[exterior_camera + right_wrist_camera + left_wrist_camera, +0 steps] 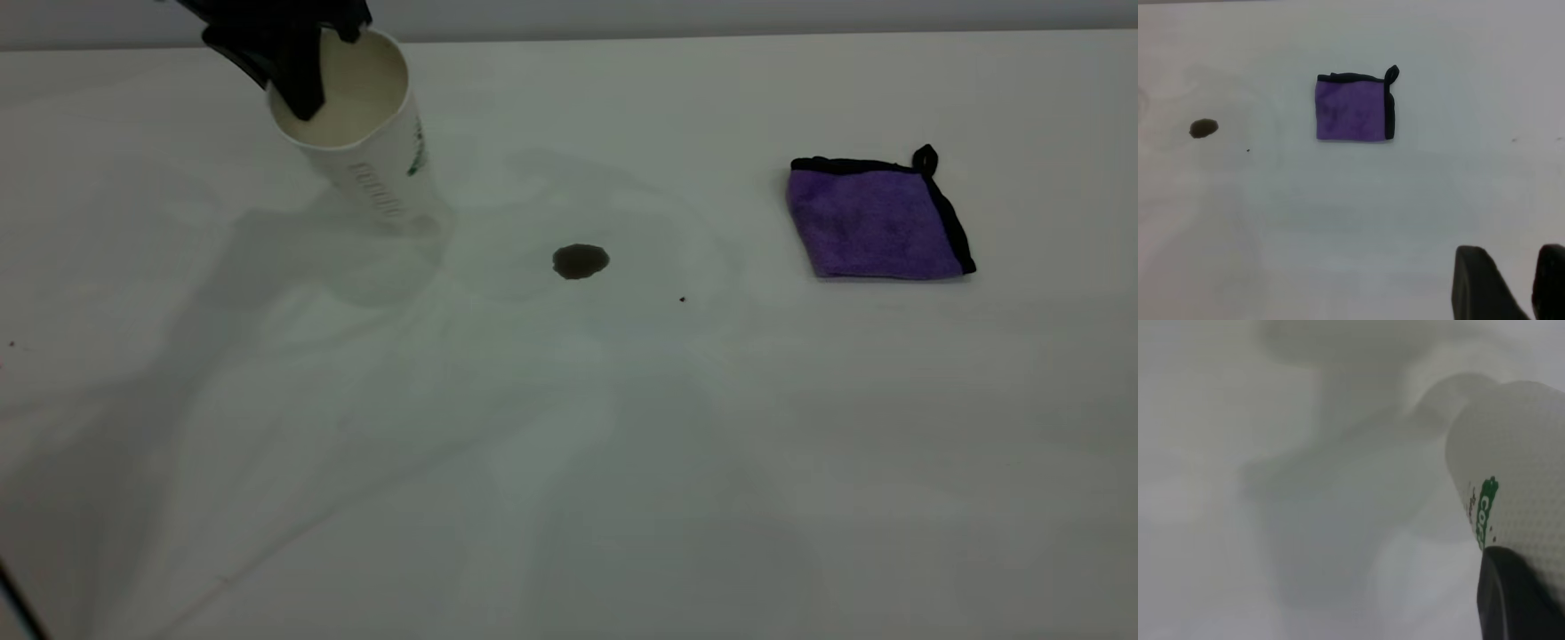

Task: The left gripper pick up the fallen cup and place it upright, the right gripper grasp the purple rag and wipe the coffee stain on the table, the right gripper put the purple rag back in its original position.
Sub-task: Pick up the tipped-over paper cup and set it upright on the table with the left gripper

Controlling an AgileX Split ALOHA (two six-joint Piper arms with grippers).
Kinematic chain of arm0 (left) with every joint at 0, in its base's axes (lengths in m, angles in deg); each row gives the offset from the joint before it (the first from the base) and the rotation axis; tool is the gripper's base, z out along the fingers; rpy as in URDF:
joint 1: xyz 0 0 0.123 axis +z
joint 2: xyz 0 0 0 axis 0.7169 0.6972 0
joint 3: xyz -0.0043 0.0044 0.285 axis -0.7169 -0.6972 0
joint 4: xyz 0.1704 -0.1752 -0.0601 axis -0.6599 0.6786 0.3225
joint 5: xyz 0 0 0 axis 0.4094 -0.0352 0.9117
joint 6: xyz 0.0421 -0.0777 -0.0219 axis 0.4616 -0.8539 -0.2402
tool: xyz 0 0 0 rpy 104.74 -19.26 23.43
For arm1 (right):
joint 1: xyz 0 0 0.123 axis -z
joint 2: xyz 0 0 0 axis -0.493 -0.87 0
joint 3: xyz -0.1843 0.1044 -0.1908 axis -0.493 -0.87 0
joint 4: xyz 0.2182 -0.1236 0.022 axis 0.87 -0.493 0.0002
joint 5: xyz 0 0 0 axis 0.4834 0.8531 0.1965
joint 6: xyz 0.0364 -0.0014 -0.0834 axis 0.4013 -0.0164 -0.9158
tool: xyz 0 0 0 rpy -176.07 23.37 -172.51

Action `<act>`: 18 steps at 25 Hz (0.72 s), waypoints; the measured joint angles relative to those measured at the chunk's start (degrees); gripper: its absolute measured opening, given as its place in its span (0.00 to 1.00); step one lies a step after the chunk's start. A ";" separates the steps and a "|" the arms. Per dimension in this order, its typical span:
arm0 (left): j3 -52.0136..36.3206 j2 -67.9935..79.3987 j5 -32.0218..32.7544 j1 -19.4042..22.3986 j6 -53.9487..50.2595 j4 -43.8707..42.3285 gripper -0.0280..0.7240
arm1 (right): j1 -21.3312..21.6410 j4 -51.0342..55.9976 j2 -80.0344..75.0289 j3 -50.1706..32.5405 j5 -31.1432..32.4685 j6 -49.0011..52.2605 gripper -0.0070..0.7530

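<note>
Cup (373,151): held tilted at the far left of the table (569,462), its mouth turned toward the exterior camera, cream inside showing; whether its base touches the table cannot be told.
Left gripper (307,67): jaws clamped on the cup's rim, one black finger reaching down inside the mouth.
Cup side: white ribbed wall with a green band, seen close in the left wrist view (1518,473).
Coffee stain (581,260): dark blot on the table, right of the cup and apart from it.
Purple rag (876,222): flat on the table, well right of the stain, black loop at its far corner.
Right gripper (1508,283): jaws apart, holding nothing, well away from the rag.
</note>
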 joint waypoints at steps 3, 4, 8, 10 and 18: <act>1.63 1.96 0.74 2.32 5.56 5.59 0.04 | 0.00 0.00 0.00 0.00 0.00 0.00 0.32; 2.16 2.71 0.96 2.69 6.09 5.81 0.04 | 0.00 0.00 0.00 0.00 0.00 0.00 0.32; 3.60 5.57 1.33 3.10 6.74 6.10 0.04 | 0.00 0.00 0.00 0.00 0.00 0.00 0.32; 3.78 6.56 1.33 3.10 6.81 6.51 0.04 | 0.00 0.00 0.00 0.00 0.00 0.00 0.32; 4.22 8.35 1.22 3.10 6.93 6.97 0.06 | 0.00 0.00 0.00 0.00 0.00 0.00 0.32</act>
